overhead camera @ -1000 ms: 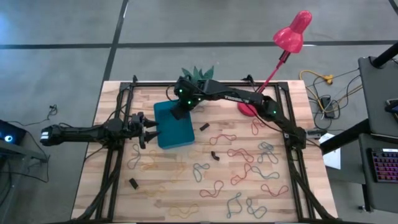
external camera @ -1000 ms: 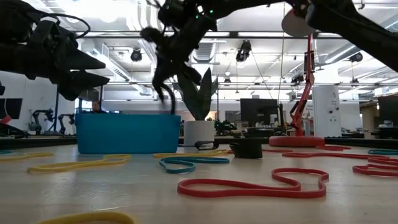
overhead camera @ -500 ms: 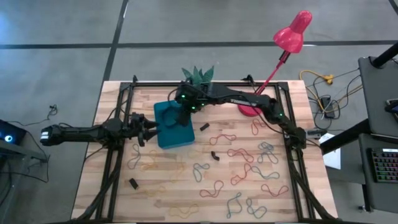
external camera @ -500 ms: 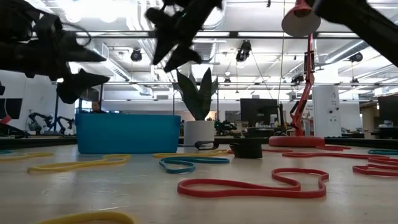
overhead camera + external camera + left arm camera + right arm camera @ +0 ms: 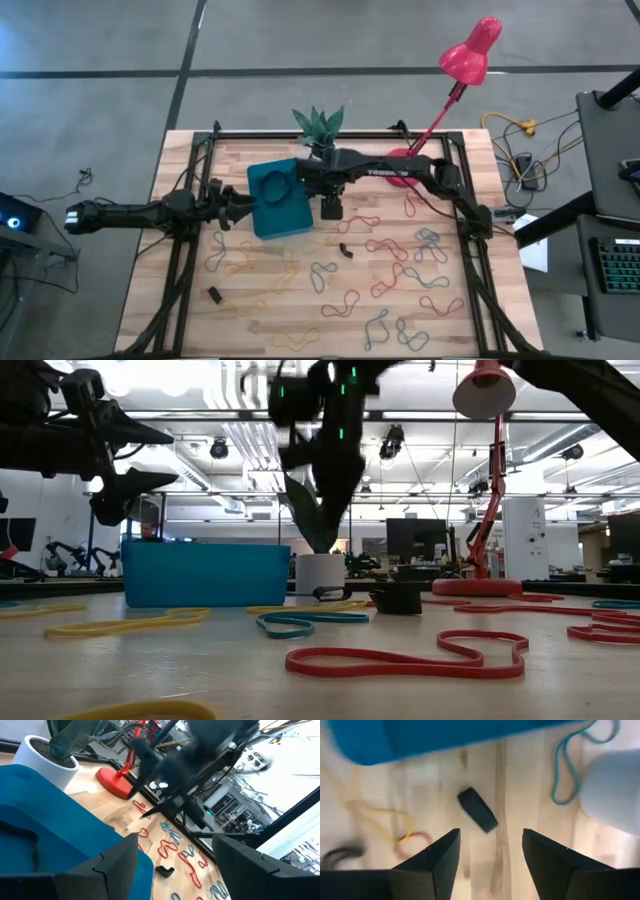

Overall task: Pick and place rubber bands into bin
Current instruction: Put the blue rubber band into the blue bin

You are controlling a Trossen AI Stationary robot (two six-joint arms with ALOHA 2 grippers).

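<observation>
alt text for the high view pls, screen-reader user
Top-down view of a wooden table: the right gripper, open and empty, hangs just right of a teal bin with a dark band inside. The open left gripper waits at the bin's left edge. Red, yellow and grey-green rubber bands lie scattered across the table.

Pretty standard workshop space: grey concrete floor point(image 5: 330, 35) with dark seam lines, and a wooden butcher-block table point(image 5: 275, 310) in the middle. At 3 o'clock there's a dark desk point(image 5: 610, 150) with a keyboard point(image 5: 618, 265); overhead, bright ceiling lights point(image 5: 180, 380) and exposed ducts.
</observation>
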